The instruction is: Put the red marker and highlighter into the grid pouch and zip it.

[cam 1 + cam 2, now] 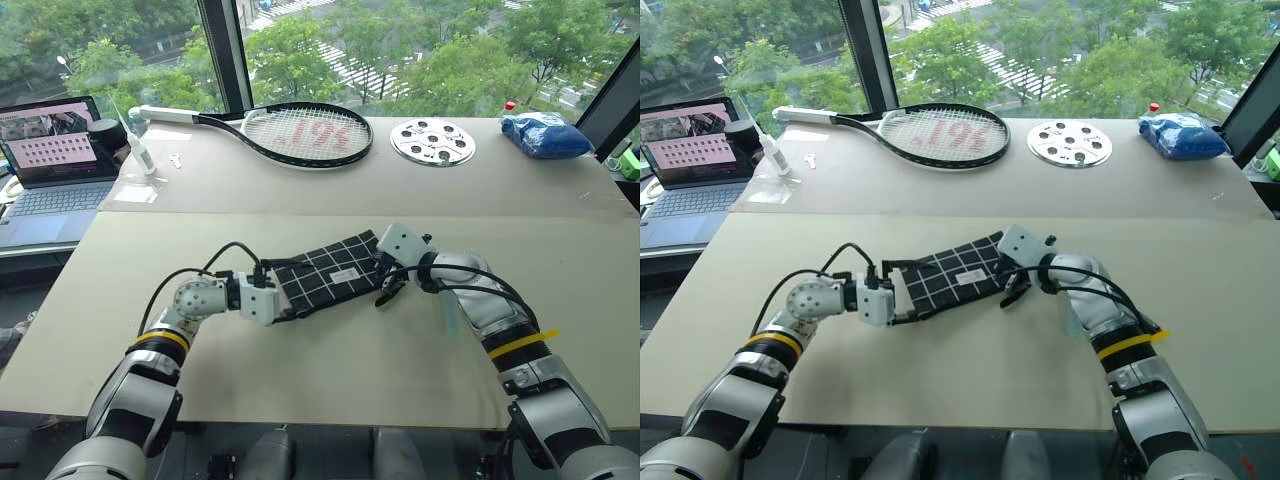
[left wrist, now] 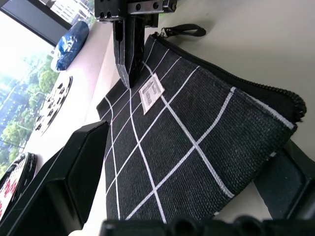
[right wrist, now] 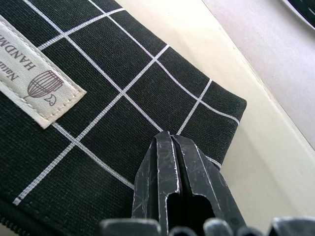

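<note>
Right end effector (image 3: 173,147), fingers pressed together, pins the grid pouch (image 1: 325,275) near its right end; the left end effector (image 1: 268,300) stands wide open around the pouch's left end. It lies mid-counter (image 1: 330,370), not yet zipped (marker and highlighter presumably inside). To finish the zip cleanly, I'd keep the right anchor firm and pull along the zipper line.

Black grid pouch (image 1: 328,272) crossed by thin white lines, with a small white label (image 2: 151,93) printed in grey. Pale beige counter (image 1: 330,370); black fingers (image 3: 170,182). Farther back, black-framed racket (image 1: 300,133) with white strings marked red, white disc (image 1: 432,141), blue bag (image 1: 545,134).
</note>
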Available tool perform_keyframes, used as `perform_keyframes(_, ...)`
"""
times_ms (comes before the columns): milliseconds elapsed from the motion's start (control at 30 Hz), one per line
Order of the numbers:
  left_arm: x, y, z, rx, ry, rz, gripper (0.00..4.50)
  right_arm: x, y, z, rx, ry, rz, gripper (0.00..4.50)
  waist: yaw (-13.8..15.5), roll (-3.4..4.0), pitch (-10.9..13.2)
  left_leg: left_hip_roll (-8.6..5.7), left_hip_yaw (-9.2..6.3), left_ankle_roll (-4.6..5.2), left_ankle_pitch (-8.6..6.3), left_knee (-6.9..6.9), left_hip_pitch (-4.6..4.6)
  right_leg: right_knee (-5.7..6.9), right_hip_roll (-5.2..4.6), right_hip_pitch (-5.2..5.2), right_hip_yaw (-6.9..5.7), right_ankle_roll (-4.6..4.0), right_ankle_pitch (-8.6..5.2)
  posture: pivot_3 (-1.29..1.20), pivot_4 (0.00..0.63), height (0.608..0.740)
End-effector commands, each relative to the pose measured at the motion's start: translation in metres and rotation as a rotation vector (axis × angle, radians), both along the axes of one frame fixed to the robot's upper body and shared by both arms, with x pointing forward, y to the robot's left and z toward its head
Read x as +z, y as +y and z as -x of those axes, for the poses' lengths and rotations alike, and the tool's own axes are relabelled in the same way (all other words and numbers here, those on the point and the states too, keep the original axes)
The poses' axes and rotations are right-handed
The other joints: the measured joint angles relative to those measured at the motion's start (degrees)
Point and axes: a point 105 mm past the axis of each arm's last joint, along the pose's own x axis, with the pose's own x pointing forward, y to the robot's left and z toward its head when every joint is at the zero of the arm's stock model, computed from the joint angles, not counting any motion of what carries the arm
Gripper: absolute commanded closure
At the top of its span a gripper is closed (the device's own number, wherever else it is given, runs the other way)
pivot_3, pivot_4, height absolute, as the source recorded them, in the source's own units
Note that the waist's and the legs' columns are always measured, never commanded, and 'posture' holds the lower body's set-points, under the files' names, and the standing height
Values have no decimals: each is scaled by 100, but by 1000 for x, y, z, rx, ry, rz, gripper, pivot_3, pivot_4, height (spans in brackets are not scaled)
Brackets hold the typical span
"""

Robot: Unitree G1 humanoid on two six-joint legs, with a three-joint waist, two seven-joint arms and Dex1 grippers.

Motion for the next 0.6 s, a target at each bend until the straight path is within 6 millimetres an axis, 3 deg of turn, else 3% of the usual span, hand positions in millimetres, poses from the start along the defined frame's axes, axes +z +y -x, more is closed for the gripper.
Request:
perform_keyframes(33, -15, -8, 9, -55, 23, -65, 0, -3, -2, 1, -11, 15, 0, 4456, 1, 0, 0, 0, 0, 0, 0, 0, 0, 0, 0, 0, 0, 0, 0, 0, 150, 740)
perform_keyframes(267, -19, -13, 11, -63, 33, -72, 0, -4, -3, 0, -18, 14, 4, 4456, 6, 0, 0, 0, 0, 0, 0, 0, 1, 0, 0, 1, 0, 0, 0, 0, 150, 740)
perform_keyframes(367, -20, -14, 11, -55, 44, -67, 692, -4, -3, 0, -18, 14, 4, 4500, 9, 0, 0, 0, 0, 0, 0, 0, 1, 0, 0, 2, 0, 0, 0, 0, 150, 740)
perform_keyframes(600, -14, -23, 10, -54, 55, -22, 3318, -2, -3, 0, -19, 11, 7, 4500, 9, 1, -1, 0, 0, 0, 0, 1, 1, 1, 0, 2, 0, 0, 0, 0, 150, 740)
